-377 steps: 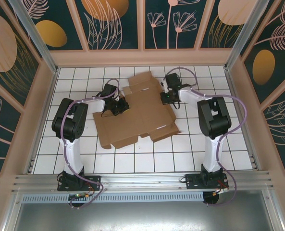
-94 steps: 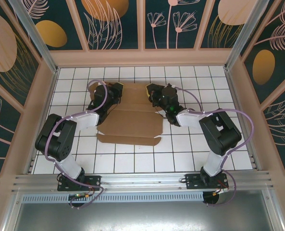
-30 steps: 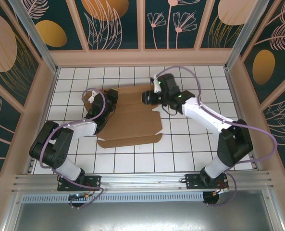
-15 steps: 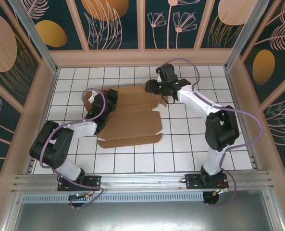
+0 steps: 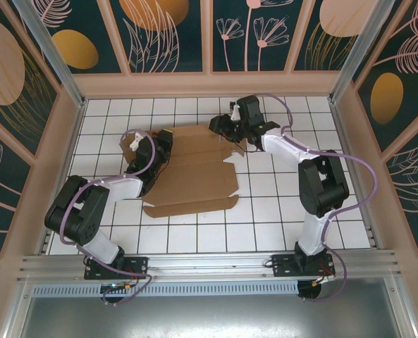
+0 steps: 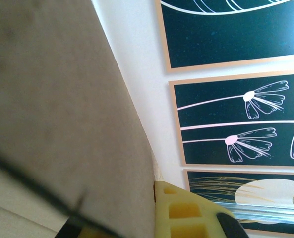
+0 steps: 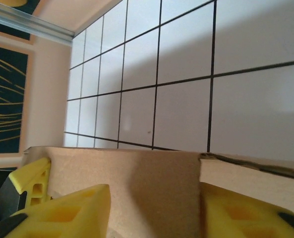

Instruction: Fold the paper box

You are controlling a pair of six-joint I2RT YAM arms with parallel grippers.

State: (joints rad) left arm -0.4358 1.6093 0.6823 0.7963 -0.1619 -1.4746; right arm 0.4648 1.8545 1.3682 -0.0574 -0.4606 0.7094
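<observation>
The flat brown corrugated cardboard paper box (image 5: 194,176) lies half formed on the far middle part of the white tiled worktop (image 5: 279,211), between the two arms. The step in hand seems to be the raising of the side flaps. The left gripper (image 5: 144,146) is closed on the left flap (image 5: 130,145), which stands up from the sheet. In the left wrist view the board passes between its yellow fingers (image 6: 186,215). The right gripper (image 5: 218,127) is at the far right corner of the box. In the right wrist view its jaws stand apart, with the top edge of a cardboard flap (image 7: 151,168) across the gap, and it is not pinched as far as I can see.

The next move, I think, calls for closing on this flap, or pushing it inward along its crease, while the left side is held. The far edge of the box is not far from the beige back wall (image 5: 209,83), so room there is small. Toward the near side and the right, the tiles give more space for moving.
</observation>
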